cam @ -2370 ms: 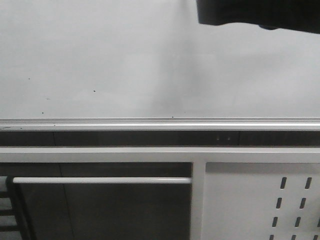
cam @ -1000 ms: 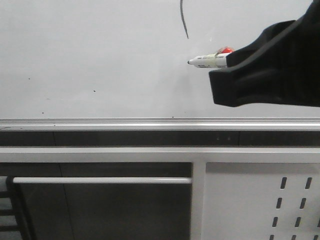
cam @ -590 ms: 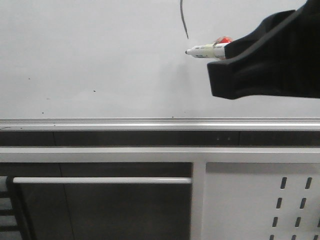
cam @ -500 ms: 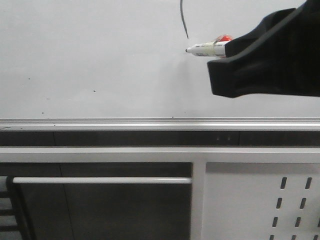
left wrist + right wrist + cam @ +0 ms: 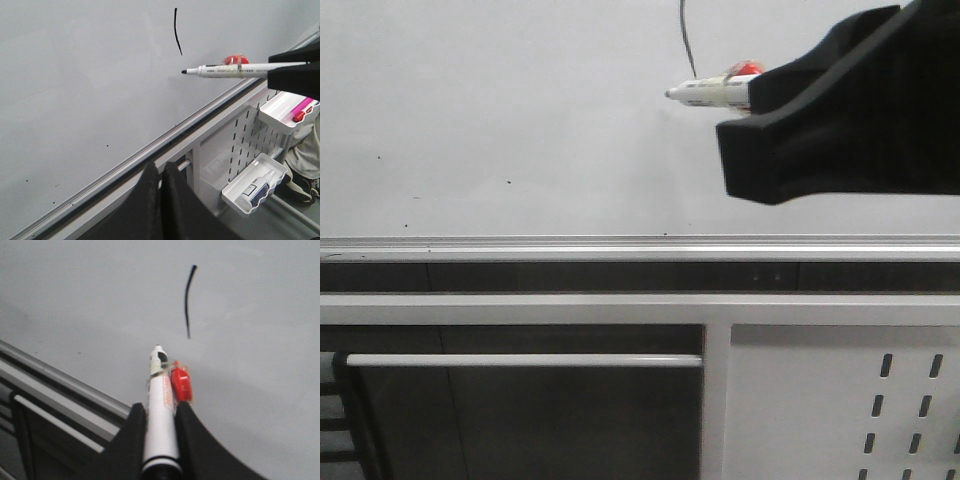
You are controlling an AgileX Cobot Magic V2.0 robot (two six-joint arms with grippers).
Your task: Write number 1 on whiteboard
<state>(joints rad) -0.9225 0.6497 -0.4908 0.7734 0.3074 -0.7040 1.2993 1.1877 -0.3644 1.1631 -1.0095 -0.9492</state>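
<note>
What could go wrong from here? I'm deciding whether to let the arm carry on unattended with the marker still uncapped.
The uncapped white marker in the right gripper has its black tip close below the thin black number 1 stroke; a drift toward the glossy white whiteboard could add a stray line or smear it. The red piece strapped beside the marker might also brush the board.

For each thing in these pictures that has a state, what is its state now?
number 1: already drawn, one thin black curved stroke.
whiteboard: mostly blank, a few small specks.
marker: uncapped, tip off the board, below the stroke.
right gripper: shut on the marker.
left gripper: shut, holding nothing.
wall trays: each holds an item.
</note>
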